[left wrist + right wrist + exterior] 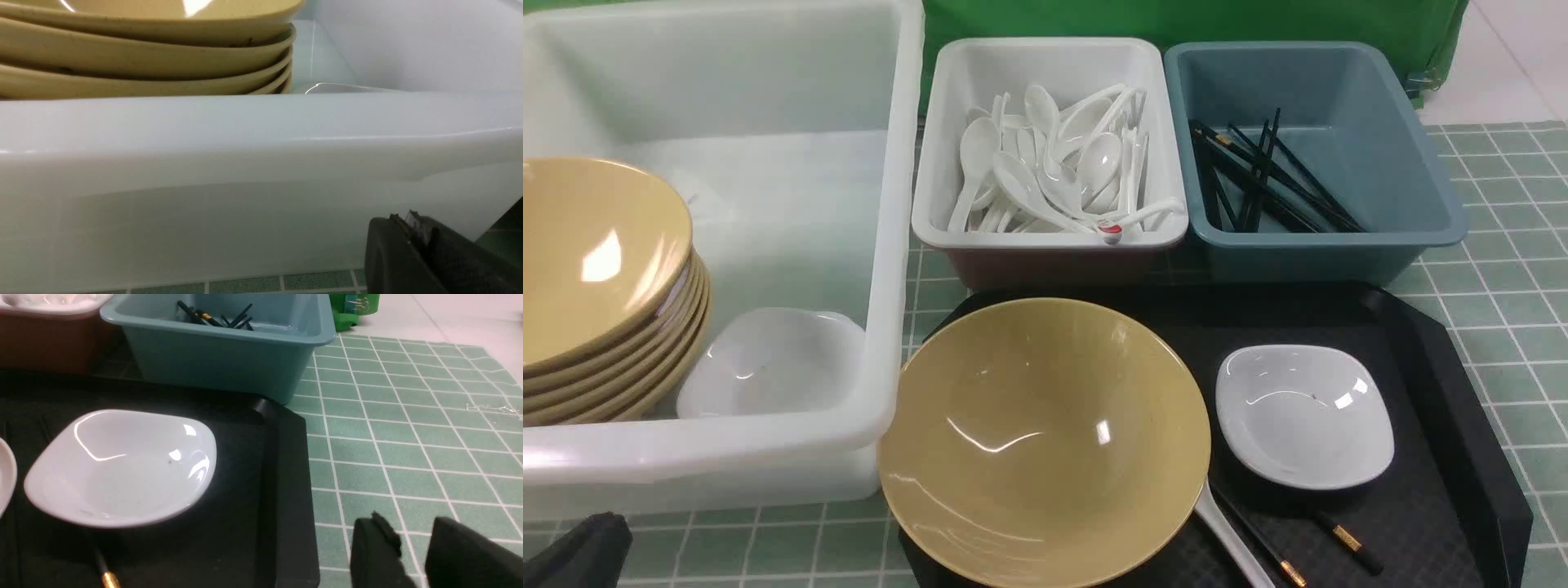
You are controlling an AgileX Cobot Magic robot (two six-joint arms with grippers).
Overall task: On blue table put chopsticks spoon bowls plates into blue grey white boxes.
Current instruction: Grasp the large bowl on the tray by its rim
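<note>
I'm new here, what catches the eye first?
A big tan bowl sits front and centre on a black tray, a small white dish to its right. Behind them, a small tub is piled with white spoons; at left, more tan bowls stack inside a huge white tub.

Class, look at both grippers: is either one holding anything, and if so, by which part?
Nothing is held. The left gripper is shut on nothing, outside the large white box. The right gripper stands open and empty over the blue table.

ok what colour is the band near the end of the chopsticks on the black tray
Gold, on the black chopsticks lying on the tray; the front view shows it best.
</note>
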